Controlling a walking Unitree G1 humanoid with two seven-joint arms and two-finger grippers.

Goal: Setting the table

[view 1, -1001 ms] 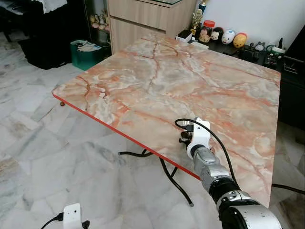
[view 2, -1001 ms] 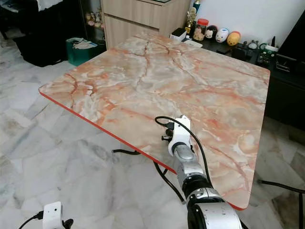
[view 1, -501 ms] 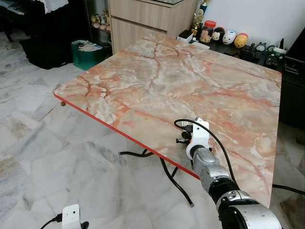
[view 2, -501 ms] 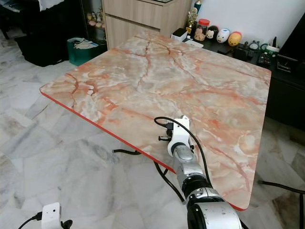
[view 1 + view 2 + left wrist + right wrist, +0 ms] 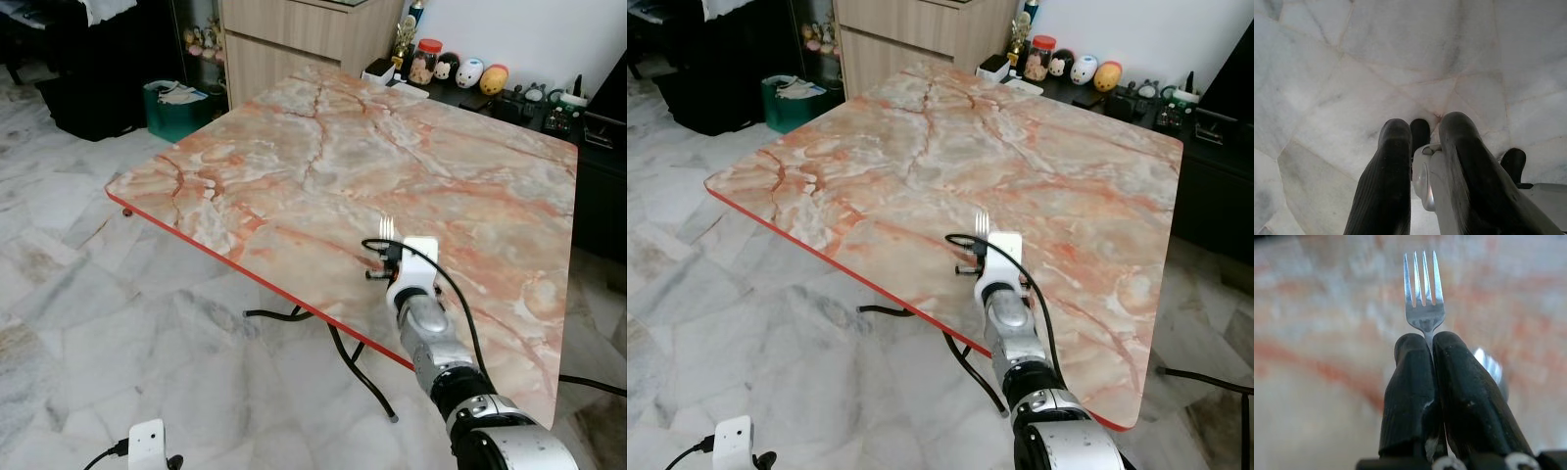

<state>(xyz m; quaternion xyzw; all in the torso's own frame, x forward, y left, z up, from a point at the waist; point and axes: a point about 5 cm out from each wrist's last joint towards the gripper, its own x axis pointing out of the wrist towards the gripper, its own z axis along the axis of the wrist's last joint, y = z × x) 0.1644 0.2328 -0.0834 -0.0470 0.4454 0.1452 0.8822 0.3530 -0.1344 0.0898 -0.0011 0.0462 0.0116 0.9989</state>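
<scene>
The right tool [image 5: 1426, 345] is clamping a silver fork [image 5: 1423, 298] by its neck, tines sticking out beyond the fingertips, over the near edge of the marble table [image 5: 333, 147].

One fork [image 5: 1423, 303], one table [image 5: 323, 157] (marble-patterned), three round figurines [image 5: 468, 74].

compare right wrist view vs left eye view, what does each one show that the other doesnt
Right wrist view alone: the two black fingers pinched on the fork's neck, four tines clear, and a second piece of shiny cutlery blurred behind them. Left eye view alone: the whole marble table, the floor, the cabinet, the toys on the sideboard, and the idle left gripper hanging low. Both: the right gripper holding the fork over the table.
</scene>
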